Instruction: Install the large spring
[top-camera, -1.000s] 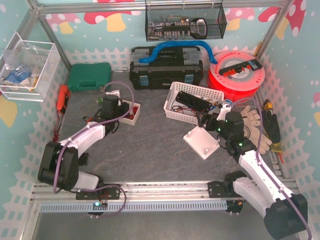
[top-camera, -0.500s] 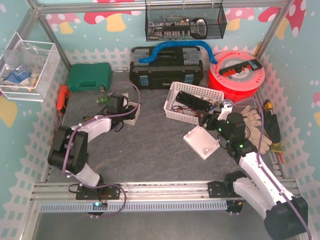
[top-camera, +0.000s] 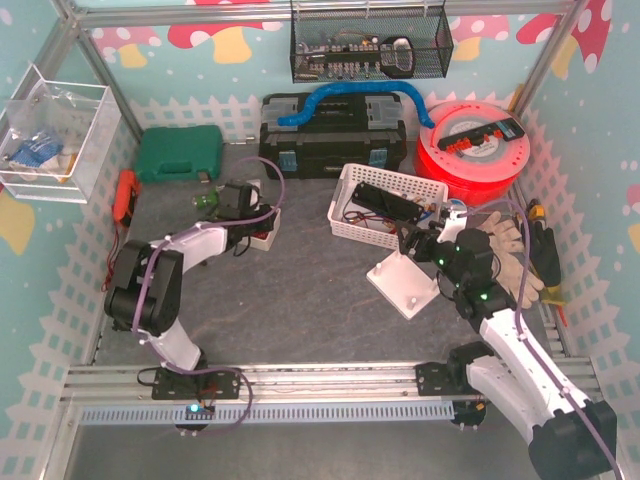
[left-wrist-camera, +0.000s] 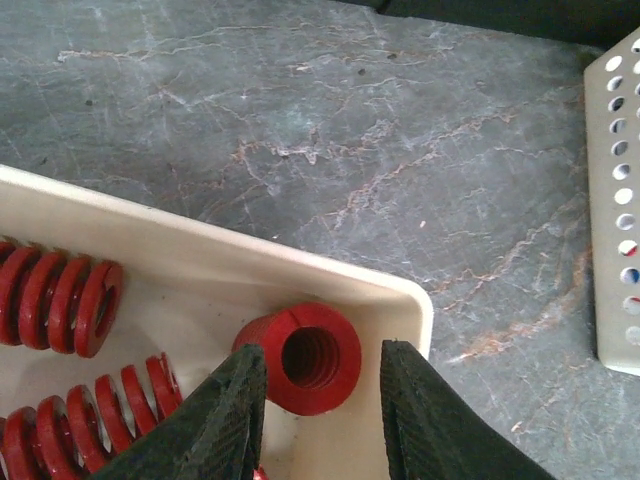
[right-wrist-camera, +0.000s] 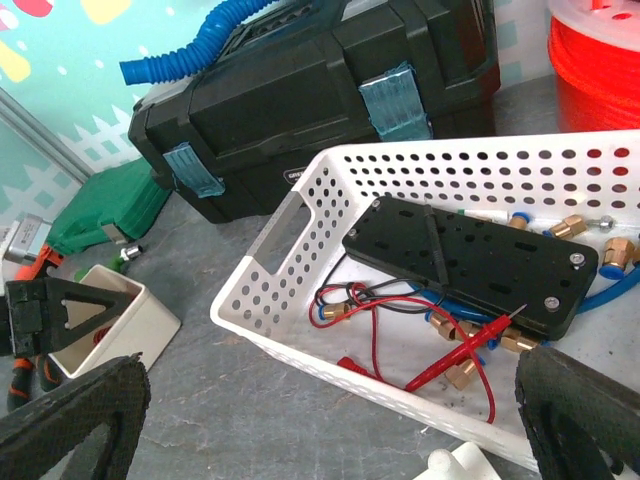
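Left fingers (left-wrist-camera: 225, 420) straddle the large spring (left-wrist-camera: 305, 358), parted and not gripping, lined up to pinch it from the bin (left-wrist-camera: 200, 250) at ten o'clock. Right fingers (right-wrist-camera: 70, 420) gape wide, empty, by the basket (right-wrist-camera: 400, 160).

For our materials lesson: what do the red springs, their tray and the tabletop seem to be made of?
Red springs: probably painted metal, flat-wound coils, matte red coat. Tray: likely plastic, smooth cream walls with rounded corners. Tabletop: grey veined stone look, possibly only a printed mat.
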